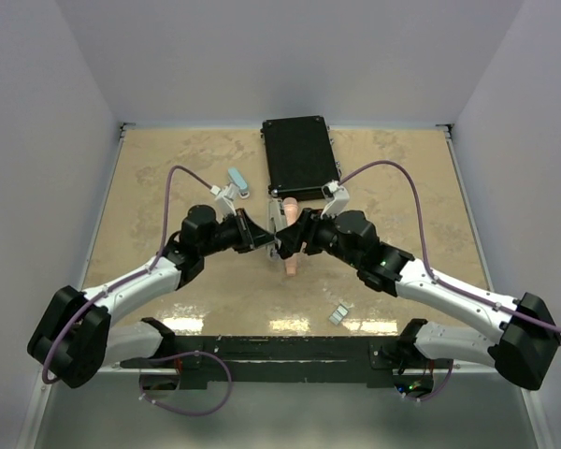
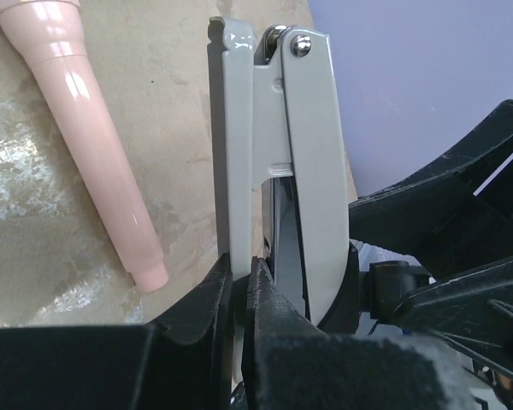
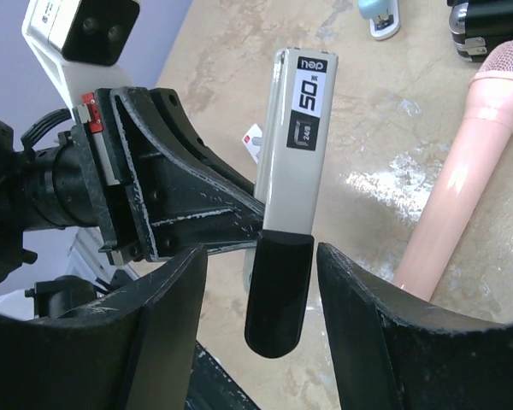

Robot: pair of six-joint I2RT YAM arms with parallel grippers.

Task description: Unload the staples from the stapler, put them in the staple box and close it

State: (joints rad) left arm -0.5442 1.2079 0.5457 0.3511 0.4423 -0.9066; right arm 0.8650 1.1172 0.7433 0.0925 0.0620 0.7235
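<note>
Both arms reach in to the middle of the bench [image 1: 402,187] and meet over a grey-white stapler [image 3: 295,145], which is held up off the surface between them. The left gripper [image 2: 239,273] has its jaws almost together, clamped on the thin grey plate at one edge of the stapler. In the left wrist view the stapler's body is hinged apart from that plate, with a dark gap running down between the two.

The right gripper [image 3: 261,252] faces it from the other side. Its jaws stand apart, straddling the stapler's black end cap. There is a clear gap on one side, and the other finger is very close to the cap; I cannot tell whether it touches. The printed label on the stapler's top faces the right wrist camera.

The staples [image 1: 338,315] lie as two tiny silvery blocks on the bench near the front edge. They are just beside the right arm's forearm and well apart from the stapler.

A pink microphone [image 3: 462,171] lies flat on the bench under the meeting jaws. A closed black case [image 1: 299,157] sits by the far edge, a small light-blue stapler [image 1: 237,180] lies to its left, and a small white card [image 3: 253,141] with red marks shows just behind the held stapler.
</note>
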